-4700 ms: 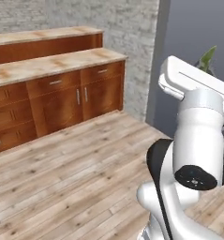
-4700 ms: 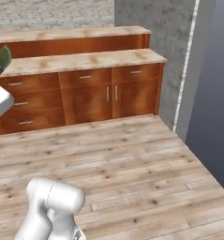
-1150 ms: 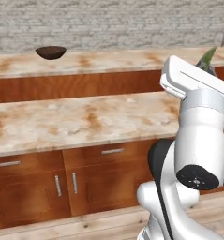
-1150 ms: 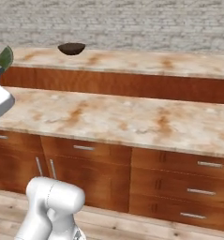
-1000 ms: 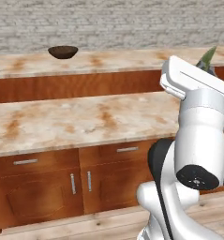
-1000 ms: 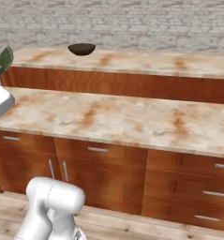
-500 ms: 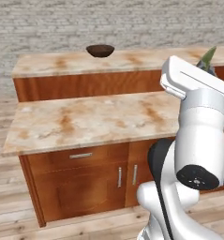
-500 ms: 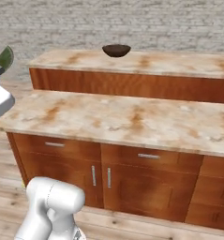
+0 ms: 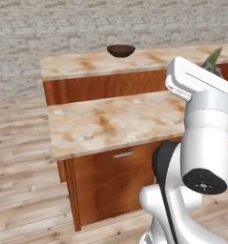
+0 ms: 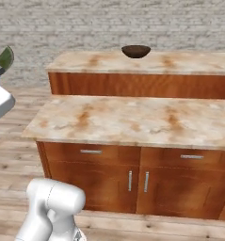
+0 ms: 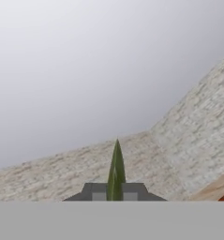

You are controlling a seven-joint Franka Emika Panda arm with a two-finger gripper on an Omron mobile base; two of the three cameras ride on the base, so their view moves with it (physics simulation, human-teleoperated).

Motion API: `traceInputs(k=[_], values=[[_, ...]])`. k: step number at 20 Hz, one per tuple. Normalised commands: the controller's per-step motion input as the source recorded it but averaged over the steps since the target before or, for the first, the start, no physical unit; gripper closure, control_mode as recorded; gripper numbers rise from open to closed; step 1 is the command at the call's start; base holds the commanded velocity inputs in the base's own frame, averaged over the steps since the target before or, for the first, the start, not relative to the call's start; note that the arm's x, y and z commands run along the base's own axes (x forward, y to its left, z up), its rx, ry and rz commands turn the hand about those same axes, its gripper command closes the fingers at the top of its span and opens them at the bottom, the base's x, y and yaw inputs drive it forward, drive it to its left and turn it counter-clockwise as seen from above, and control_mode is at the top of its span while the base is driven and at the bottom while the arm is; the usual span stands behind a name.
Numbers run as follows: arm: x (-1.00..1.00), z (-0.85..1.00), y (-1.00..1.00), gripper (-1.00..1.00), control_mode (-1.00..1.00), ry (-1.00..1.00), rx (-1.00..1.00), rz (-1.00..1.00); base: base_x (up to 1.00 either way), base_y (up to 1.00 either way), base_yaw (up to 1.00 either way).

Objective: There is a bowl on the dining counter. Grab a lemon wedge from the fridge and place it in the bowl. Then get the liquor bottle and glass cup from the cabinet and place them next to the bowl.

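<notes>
**Wedge held high, bowl far back on the raised counter**

A grey brick wall (image 10: 85, 23) closes the back of the kitchen, with pale wood plank floor (image 9: 20, 190) running up to it. In front of the wall stands a two-level island: the dining counter (image 10: 189, 63), a raised beige top veined with rust over a reddish-brown front, and just before it a lower counter (image 10: 132, 120) of the same marble, carried on wooden drawers and doors with thin silver handles.

The bowl (image 10: 136, 51), small, round and dark brown, sits on the dining counter near its far edge; in the left base view it lies toward the left end of that top (image 9: 121, 50).

The white arm rises in the foreground of both base views, well short of the counters. The lemon wedge (image 11: 115, 171), a thin green sliver seen edge-on, stands upright between the two dark finger tips in the hand view, and the jaws (image 11: 115, 191) are pressed tight on it. Its tip pokes up past the arm at the right of the left base view (image 9: 212, 58) and at the left edge of the right base view (image 10: 4, 60). Wedge and bowl are well apart. Behind the wedge the hand view takes in pale ceiling and brick wall.
</notes>
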Motion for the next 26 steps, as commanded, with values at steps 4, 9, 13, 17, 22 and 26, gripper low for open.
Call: traceInputs(k=[4,9,13,17,22,26], values=[[0.00,0.00,0.00,1.00,1.00,0.00,0.00,0.00,0.38,1.00,-0.43],[0.00,0.00,0.00,1.00,1.00,0.00,0.00,0.00,0.42,1.00,-0.50],[0.00,0.00,0.00,1.00,1.00,0.00,0.00,0.00,0.35,0.99,-0.52],[0.00,0.00,0.00,1.00,1.00,0.00,0.00,0.00,0.29,0.99,-0.51],[0.00,0.00,0.00,1.00,1.00,0.00,0.00,0.00,0.21,1.00,-0.48],[0.00,0.00,0.00,1.00,1.00,0.00,0.00,0.00,0.12,1.00,-0.44]])
